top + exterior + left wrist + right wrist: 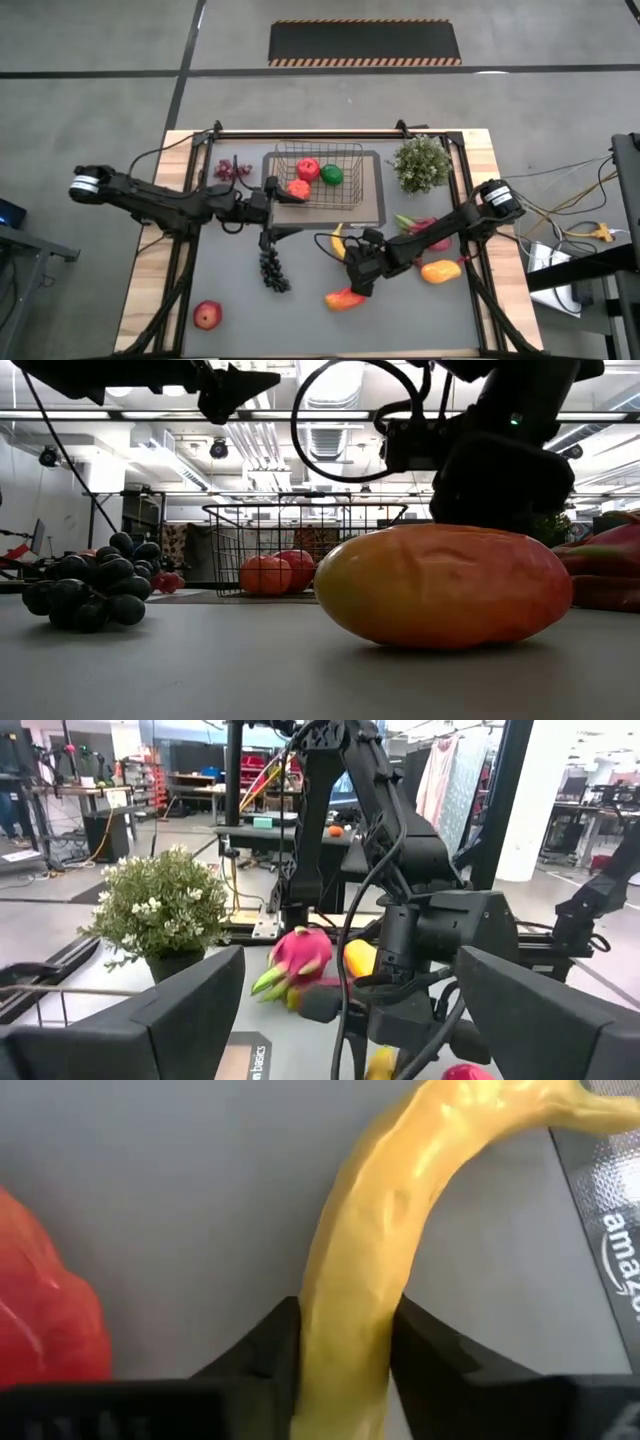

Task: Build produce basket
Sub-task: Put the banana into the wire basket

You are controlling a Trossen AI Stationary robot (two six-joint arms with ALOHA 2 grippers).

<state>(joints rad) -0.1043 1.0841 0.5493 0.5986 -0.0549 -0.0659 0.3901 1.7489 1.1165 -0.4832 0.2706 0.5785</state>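
The basket (322, 175) is seen on a flat grey tray (375, 208) at the back middle of the tabletop (240, 310); a red apple (308, 169) and a green pepper (332, 174) are held inside it, and an orange-red fruit (298, 189) is seen at its front left corner, though whether it sits inside cannot be told from above. The left tool (272, 196) is stretched in from the left edge, level above the tabletop, just beside that corner; in the left wrist view its fingers (190, 1010) are spread wide with nothing between them. The right tool (345, 1360) is reached in from the right and angled down near the tabletop's middle, and its two fingers are closed narrowly against the sides of the yellow banana (390, 1240), which is lying on the tabletop just in front of the tray. A bunch of dark grapes (273, 267) is found in front of the left tool, with a small purple cluster (230, 169) left of the basket. A reddish mango (344, 298) is lying just beside the right tool, a yellow-orange mango (440, 270) farther right, a pink dragon fruit (424, 230) under the right arm, a second apple (207, 315) at the front left, and a leafy plant (421, 163) right of the basket.
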